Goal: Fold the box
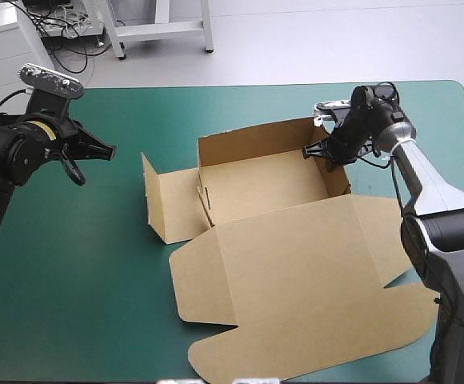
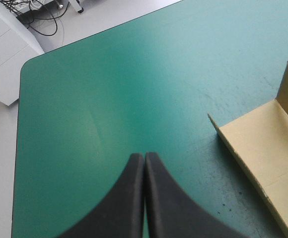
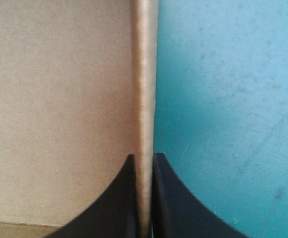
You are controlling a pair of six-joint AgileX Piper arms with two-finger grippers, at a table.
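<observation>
One wall of the box, half-raised at the middle of the worktop, is pinched in my right pincer, while my left pincer hangs pressed together left of it.

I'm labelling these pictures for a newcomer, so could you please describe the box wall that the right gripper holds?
On the teal-green table lies the brown box, a half-raised tray with its lid flat toward the near edge. The wall is the tray's short right side. Unlike the others, it is pinched between the right gripper's black fingers.
</observation>
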